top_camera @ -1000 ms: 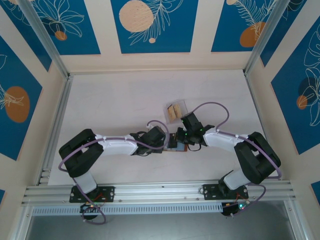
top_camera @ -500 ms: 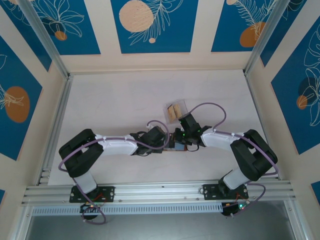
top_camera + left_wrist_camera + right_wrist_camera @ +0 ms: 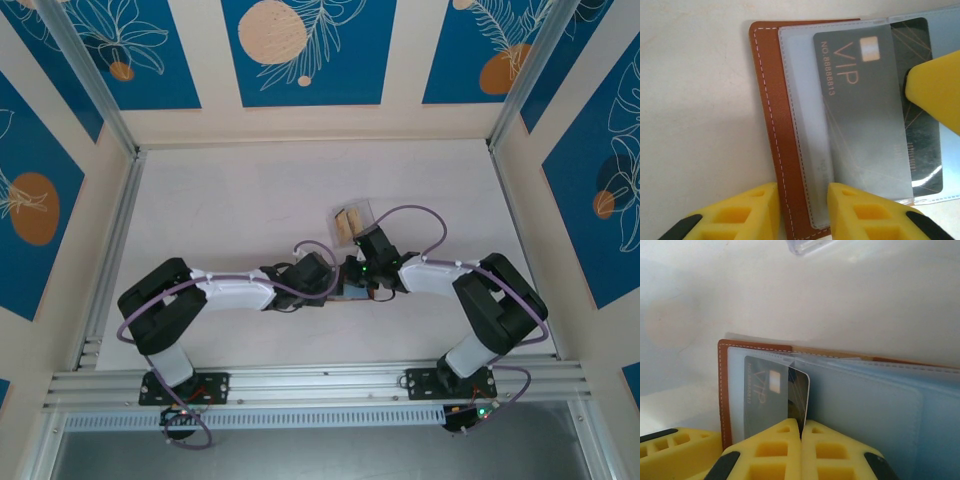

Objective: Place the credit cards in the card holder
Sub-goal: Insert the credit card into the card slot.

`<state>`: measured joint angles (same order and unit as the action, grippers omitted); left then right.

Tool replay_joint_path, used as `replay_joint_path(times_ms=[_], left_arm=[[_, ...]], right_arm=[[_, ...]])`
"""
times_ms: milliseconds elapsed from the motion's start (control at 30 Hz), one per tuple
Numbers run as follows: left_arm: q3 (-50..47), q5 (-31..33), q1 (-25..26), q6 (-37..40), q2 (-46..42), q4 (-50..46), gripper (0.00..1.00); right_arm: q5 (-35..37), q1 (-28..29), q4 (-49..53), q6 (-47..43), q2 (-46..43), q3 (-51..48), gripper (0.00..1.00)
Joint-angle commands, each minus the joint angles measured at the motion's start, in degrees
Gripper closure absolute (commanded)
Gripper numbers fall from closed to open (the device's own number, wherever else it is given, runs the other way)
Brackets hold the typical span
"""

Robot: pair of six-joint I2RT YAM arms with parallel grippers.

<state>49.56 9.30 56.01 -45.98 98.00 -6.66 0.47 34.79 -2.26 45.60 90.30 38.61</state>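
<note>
The card holder (image 3: 771,100) lies open on the table, with a brown stitched cover and clear grey-blue sleeves (image 3: 865,405). My right gripper (image 3: 801,427) is shut on a dark grey credit card (image 3: 765,395) marked VIP. Most of the card sits inside the leftmost sleeve, and its right edge shows bare at the sleeve opening. My left gripper (image 3: 802,196) stands part open over the holder's corner, one fingertip (image 3: 760,200) on the table side and the other on the sleeve. From above, both grippers meet at the card holder (image 3: 350,291) mid-table.
A clear plastic box (image 3: 351,222) with tan cards inside stands just behind the card holder, close to my right wrist. Its corner shows at the top of the right wrist view (image 3: 807,245). Aluminium rails border the white table.
My right arm has shifted left toward the card holder, pushing the card further across it. The left arm and the holder have stayed put.
</note>
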Motion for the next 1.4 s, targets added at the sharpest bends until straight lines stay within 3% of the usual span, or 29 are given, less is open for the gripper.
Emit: replay_joint_path(times_ms=[0,333,533,767,900,1367], left_arm=[[-1.4,-2.6,1.0,1.1,3.3,-7.6,0.69],[-3.9,-1.3,0.7,-1.3,-1.6,-6.7,0.6],[-6.0,-4.5,-1.3,-3.8,-5.7,-3.9,0.56],[-7.5,-10.0,-3.2,-3.6,-5.9,2.3,0.55],[-7.3,-12.0,-3.2,-3.3,-3.7,4.4,0.63],[-7.3,-14.8,-3.0,-2.8,-0.9,8.9,0.63]], right_arm=[[-5.1,0.7,0.0,-0.6,2.6,-1.9,1.0],[-6.0,-0.3,0.1,0.1,5.0,-1.4,0.98],[-5.9,-0.5,1.1,-0.2,6.0,-1.0,0.99],[-6.5,-0.5,1.5,-0.6,6.6,-0.5,0.98],[-7.8,-0.4,1.6,-0.6,6.4,0.1,0.96],[-9.4,2.1,2.6,0.8,5.9,2.0,0.89]])
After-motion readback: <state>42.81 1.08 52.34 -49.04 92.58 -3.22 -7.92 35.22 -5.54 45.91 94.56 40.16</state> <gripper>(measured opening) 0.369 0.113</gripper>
